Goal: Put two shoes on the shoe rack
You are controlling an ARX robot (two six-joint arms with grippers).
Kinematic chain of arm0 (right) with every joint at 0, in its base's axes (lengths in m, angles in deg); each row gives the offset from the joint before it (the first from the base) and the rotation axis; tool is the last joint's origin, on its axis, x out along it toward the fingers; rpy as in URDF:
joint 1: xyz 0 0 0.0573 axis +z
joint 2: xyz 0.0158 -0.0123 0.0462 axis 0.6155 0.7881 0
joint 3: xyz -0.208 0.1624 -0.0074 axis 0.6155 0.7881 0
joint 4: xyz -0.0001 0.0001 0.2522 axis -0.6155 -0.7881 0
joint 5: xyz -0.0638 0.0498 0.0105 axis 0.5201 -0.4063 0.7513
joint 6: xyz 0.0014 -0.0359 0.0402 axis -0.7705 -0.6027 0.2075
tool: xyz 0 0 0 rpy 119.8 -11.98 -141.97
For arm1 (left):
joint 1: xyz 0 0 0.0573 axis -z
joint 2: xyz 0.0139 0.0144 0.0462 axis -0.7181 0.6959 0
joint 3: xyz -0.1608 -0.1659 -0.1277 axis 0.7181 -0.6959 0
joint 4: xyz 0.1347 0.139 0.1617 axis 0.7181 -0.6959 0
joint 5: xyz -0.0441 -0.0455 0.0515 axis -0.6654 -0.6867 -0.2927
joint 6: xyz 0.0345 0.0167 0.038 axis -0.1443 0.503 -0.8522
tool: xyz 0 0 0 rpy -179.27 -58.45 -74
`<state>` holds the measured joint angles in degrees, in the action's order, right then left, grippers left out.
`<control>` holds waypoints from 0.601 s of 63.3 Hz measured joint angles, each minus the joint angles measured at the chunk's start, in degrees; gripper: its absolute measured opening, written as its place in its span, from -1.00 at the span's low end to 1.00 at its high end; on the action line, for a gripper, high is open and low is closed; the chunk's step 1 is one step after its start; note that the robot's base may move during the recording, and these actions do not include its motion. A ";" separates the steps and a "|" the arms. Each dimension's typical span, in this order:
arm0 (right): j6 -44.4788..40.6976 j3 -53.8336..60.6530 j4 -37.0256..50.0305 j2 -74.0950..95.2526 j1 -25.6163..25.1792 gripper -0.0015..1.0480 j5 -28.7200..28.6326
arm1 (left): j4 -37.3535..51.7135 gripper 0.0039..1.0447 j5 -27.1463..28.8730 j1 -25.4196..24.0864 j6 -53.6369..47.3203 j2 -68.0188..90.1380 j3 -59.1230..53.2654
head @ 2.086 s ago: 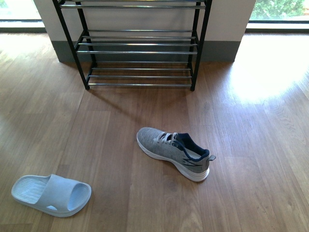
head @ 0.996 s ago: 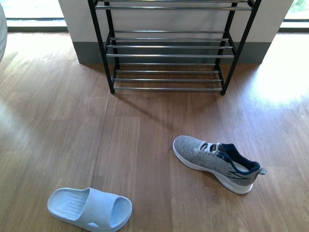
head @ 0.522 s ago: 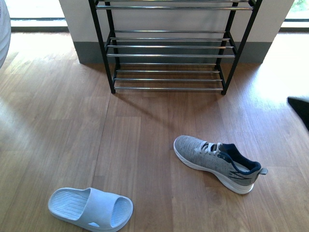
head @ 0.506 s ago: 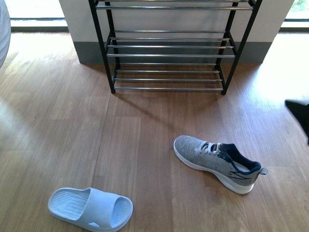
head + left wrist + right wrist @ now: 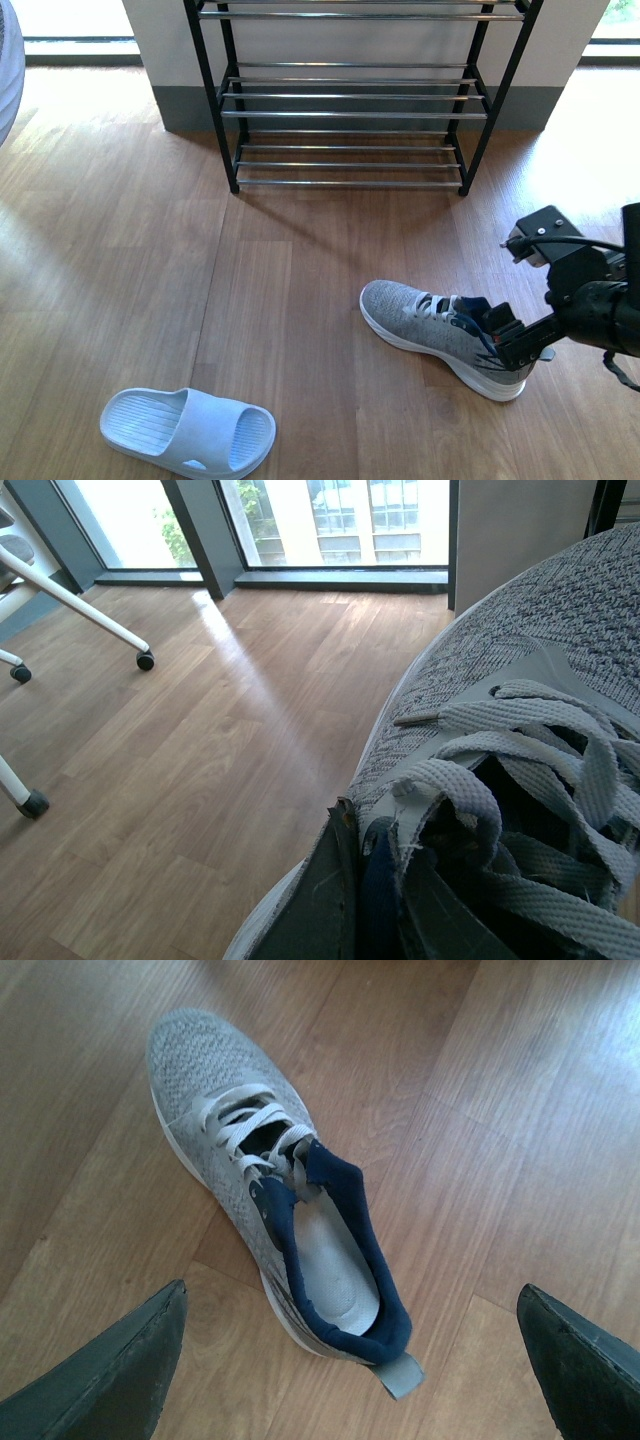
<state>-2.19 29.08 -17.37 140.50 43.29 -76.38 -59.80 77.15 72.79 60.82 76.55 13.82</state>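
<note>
**A:** Your right gripper [image 5: 350, 1290] is released. Its two dark fingers [image 5: 110, 1370] stand far apart with nothing pinched, and the floor sneaker [image 5: 215, 1100] lies on the wooden floor [image 5: 520, 1110] below the gap between them.

**B:** The heel of that shoe, with its navy lining and white insole, sits nearest your jaws, and the grey knit toe points away from them. In the right wrist view neither finger touches it. In the front view the gripper overlaps the heel, so you cannot tell contact from there.

**A:** Your left gripper [image 5: 375, 855] is clenched on the held sneaker [image 5: 540, 620]. The navy lining by the tongue is squeezed between its dark fingers [image 5: 320, 910]. The pale laces bunch just beyond the jaws, and the knit toe runs on past them.

**B:** Farther out from your left jaws you see floor, a white chair leg [image 5: 80, 607] ending in a dark caster, and windows [image 5: 330, 520].

**A:** The shoe rack [image 5: 350, 115] stands against the wall, well beyond your right jaws and apart from the floor sneaker. You have a black frame there with silver bars in tiers.

**B:** A pale blue slipper [image 5: 187, 430] lies on the floor, well apart from your right jaws on their left side.
</note>
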 joint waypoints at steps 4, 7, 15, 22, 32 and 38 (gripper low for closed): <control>-0.24 -2.64 -1.27 2.91 0.39 0.82 0.02 | 0.00 -0.98 0.00 0.00 0.00 0.00 0.00; -0.44 -4.20 -2.10 4.61 0.70 0.82 0.11 | 0.00 -0.98 0.00 0.00 0.02 0.00 0.00; -1.20 -8.07 -3.32 9.66 1.97 0.82 0.20 | 0.00 -0.98 0.00 0.00 0.00 0.00 0.00; -1.20 -11.32 -4.26 13.00 3.06 0.82 0.00 | 0.00 -0.98 0.00 0.00 0.02 0.00 0.00; -1.29 -15.30 -6.99 15.72 3.80 0.82 -0.74 | 0.00 -0.98 0.00 0.00 0.00 0.00 0.00; -1.62 -16.83 -8.15 16.48 3.83 0.82 -0.77 | 0.00 -0.98 0.00 0.00 0.00 0.00 0.00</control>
<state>-3.81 12.25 -25.52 156.98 47.12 -77.15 -59.80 77.15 72.79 60.82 76.55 13.82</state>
